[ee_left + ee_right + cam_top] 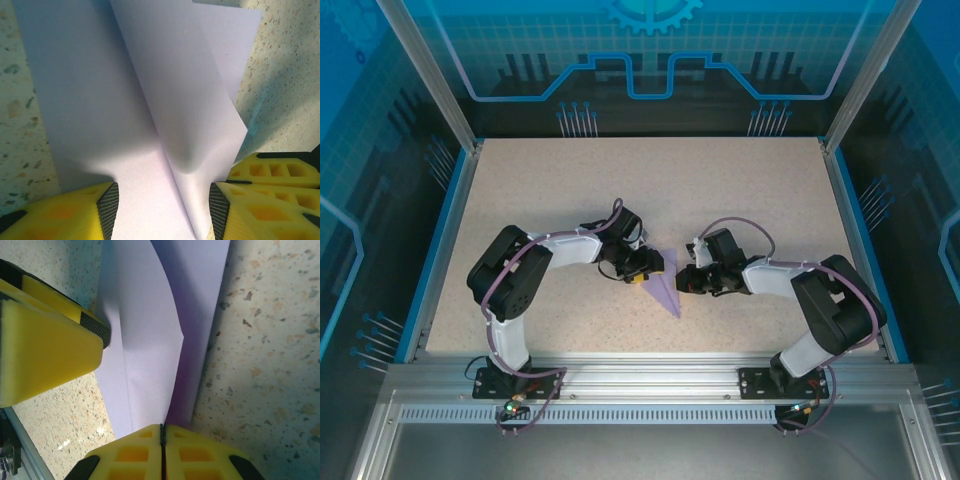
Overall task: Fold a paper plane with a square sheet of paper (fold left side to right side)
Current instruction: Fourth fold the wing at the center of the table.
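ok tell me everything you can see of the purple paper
The paper is thin, plain pale lavender, folded into a narrow pointed wedge, tip toward the arm bases. It lies on the speckled table, one flap bowed up along a straight crease. The open left gripper straddles that crease; the right gripper is shut on the flap's edge.

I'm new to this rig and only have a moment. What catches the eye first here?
A folded lavender paper lies centred on the table, pointing toward the arms' bases, both arms bent over it. The left fingers stand open astride its lifted flap; the right fingers are shut on its edge.
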### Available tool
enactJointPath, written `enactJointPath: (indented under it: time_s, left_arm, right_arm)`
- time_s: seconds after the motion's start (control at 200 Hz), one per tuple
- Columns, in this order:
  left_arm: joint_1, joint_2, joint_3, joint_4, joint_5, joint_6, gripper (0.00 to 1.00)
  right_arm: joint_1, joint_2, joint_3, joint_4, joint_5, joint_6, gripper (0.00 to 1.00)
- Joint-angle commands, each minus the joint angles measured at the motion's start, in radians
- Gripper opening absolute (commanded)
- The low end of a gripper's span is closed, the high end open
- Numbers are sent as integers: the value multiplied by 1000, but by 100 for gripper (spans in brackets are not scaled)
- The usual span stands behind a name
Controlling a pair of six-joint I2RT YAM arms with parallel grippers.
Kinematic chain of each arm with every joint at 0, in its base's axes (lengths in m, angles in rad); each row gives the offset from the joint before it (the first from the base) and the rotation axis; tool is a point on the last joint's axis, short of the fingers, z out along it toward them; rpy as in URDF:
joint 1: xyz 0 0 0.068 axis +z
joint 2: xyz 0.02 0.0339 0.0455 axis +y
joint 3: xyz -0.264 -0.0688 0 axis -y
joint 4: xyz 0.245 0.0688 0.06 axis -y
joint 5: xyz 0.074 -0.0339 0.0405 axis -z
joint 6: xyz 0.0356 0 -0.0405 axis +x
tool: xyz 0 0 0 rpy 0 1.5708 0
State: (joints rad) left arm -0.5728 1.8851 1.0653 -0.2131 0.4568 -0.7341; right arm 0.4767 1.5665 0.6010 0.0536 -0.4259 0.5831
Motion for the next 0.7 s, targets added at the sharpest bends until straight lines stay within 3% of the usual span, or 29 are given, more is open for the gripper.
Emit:
enactJointPath:
  time_s: [0.0, 0.695]
  left_arm:
    - [-4, 26, 5, -71, -36, 8, 56]
    - [-6, 22, 7, -75, -38, 13, 56]
  right_arm:
    - [-12, -8, -7, -33, 6, -11, 8]
    - [8, 73, 14, -59, 42, -24, 8]
